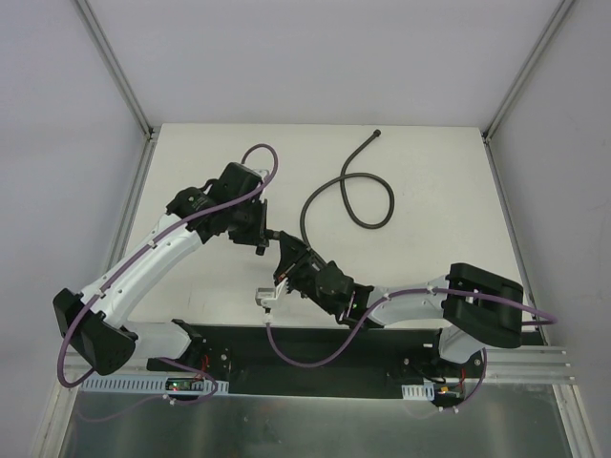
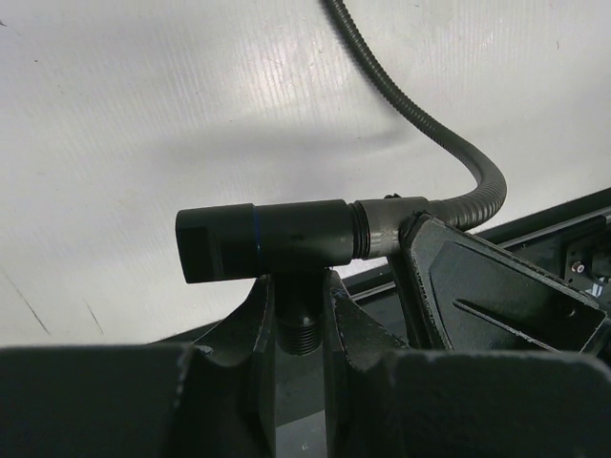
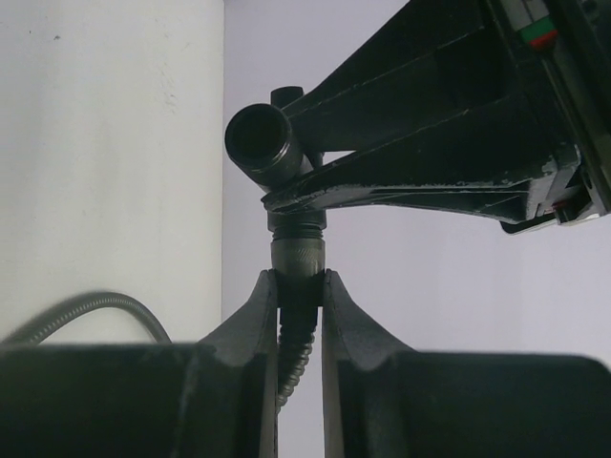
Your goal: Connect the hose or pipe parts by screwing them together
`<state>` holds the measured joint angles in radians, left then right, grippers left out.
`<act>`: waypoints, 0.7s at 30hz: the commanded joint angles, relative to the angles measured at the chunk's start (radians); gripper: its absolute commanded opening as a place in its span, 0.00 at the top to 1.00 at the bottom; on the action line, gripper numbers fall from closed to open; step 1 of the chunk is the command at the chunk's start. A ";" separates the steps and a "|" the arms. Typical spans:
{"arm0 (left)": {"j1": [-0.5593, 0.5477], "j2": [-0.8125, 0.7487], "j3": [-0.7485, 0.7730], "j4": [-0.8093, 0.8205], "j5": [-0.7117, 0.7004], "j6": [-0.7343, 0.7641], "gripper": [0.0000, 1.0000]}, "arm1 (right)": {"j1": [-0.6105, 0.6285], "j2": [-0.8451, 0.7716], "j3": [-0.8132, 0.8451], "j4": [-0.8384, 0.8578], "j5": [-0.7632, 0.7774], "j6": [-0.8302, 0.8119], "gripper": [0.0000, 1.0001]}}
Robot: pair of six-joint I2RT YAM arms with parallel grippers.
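Note:
My left gripper (image 2: 299, 286) is shut on the threaded stem of the black T-shaped fitting (image 2: 277, 243), holding its crossbar level above the table. The dark-grey flexible hose (image 2: 420, 119) meets the crossbar's right end at a grey knurled nut (image 2: 382, 229). My right gripper (image 3: 300, 286) is shut on that nut (image 3: 298, 256), which sits against the fitting (image 3: 263, 138). From above, both grippers (image 1: 263, 237) (image 1: 284, 256) meet mid-table. The hose (image 1: 368, 196) loops away to the far right, and its free end (image 1: 376, 135) rests on the white table.
The white tabletop (image 1: 430, 248) is bounded by metal frame posts (image 1: 115, 67) (image 1: 525, 76) and pale walls. A black base plate (image 1: 315, 348) and an aluminium rail (image 1: 535, 363) run along the near edge, with purple cables (image 1: 258, 153) on both arms.

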<state>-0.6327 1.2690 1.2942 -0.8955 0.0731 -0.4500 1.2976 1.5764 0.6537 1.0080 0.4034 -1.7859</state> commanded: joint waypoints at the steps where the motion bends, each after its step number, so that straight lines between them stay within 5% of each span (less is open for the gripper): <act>1: -0.021 -0.039 -0.013 0.109 0.112 0.034 1.00 | 0.017 0.000 0.087 0.046 -0.032 0.040 1.00; 21: -0.064 -0.082 -0.085 0.210 0.122 0.120 1.00 | 0.009 -0.046 0.168 -0.200 -0.107 0.261 1.00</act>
<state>-0.6483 1.2354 1.2118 -0.8070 0.0414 -0.3401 1.2984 1.5578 0.7303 0.8040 0.4145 -1.6142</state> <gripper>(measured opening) 0.135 0.162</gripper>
